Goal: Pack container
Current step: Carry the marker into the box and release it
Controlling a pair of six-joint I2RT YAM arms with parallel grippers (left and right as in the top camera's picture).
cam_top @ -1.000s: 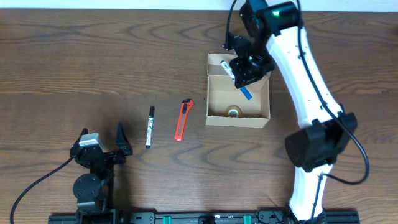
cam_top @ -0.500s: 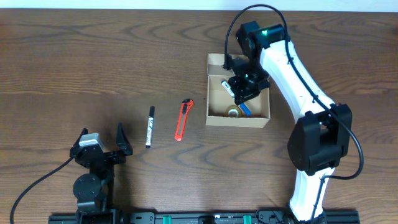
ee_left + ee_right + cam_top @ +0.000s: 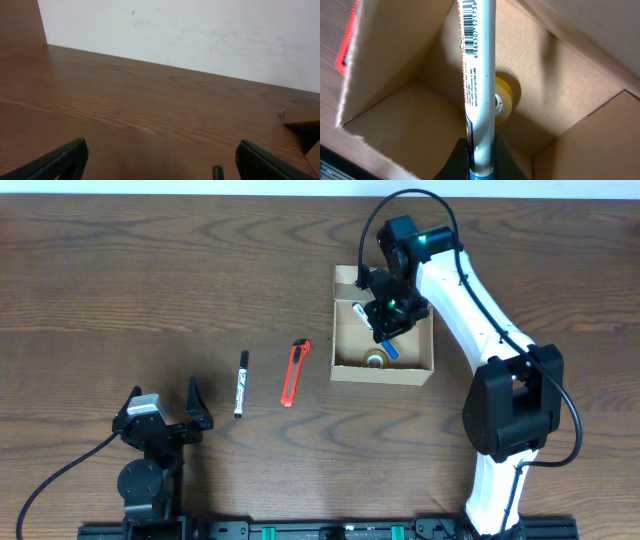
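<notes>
Overhead: the box (image 3: 380, 376) stands open on the table (image 3: 120, 270), right of centre. The right claw (image 3: 386, 318) sits over its opening, clenched on a blue marker (image 3: 391, 349) that lies about level across the box. Whether the tip touches the floor cannot be told. A tape roll (image 3: 376, 360) already lies inside, by the near wall. A black marker (image 3: 240, 383) and a red cutter (image 3: 294, 372) lie on the table left of the box, the cutter nearer to it, both apart from it and from each other. The left claw (image 3: 165, 404) is parked at the near edge, released and empty, well apart from everything. Left wrist: both fingers (image 3: 57, 161) are spread wide over bare wood with nothing between them. A tan edge, probably the box, shows at the far right. Right wrist: the fingers (image 3: 461, 159) pinch the marker's white barrel, which lies about level over the box. Assessment: one item is packed and a second is in hand, not let go. Two items appear to remain outside, and the box is unclosed.
</notes>
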